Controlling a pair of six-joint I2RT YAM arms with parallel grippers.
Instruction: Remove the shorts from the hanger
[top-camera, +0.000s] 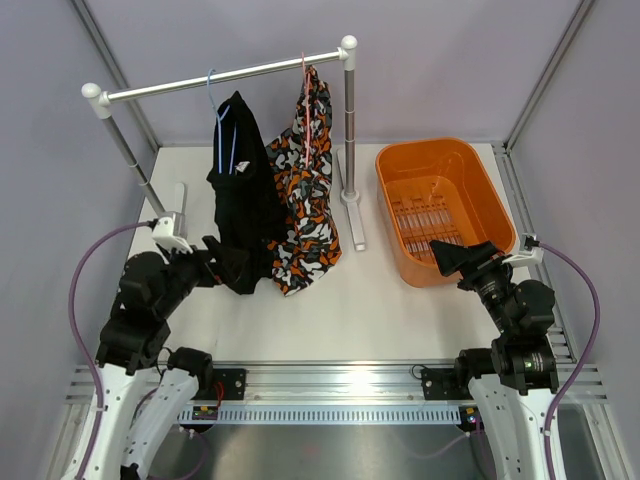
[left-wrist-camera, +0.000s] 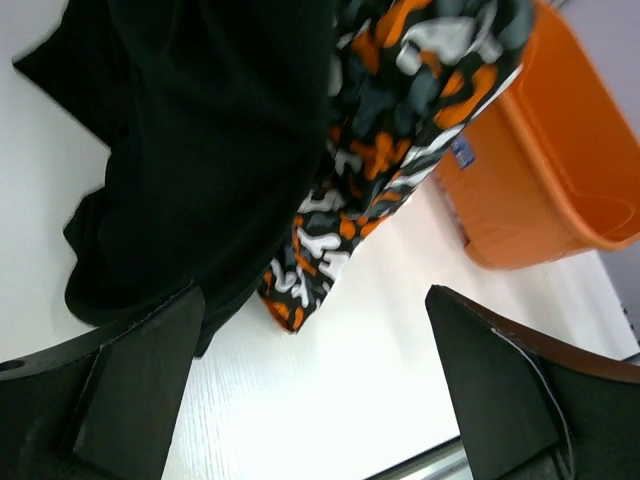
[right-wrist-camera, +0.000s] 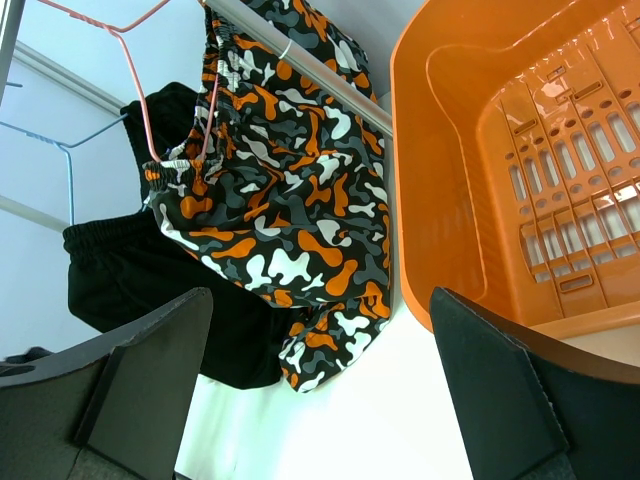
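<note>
Two shorts hang on the rail: the black pair has its hem just ahead of my open left gripper, with the camouflage pair beside it. My right gripper is spread wide too. Its wrist view and the top view show the pink hanger at the camouflage waistband.

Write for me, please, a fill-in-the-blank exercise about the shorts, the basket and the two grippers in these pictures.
1. The black shorts hang on a ____ hanger.
2. Inside, the orange basket is ____.
3. The left gripper and the right gripper are both ____.
Missing words: blue; empty; open.
</note>
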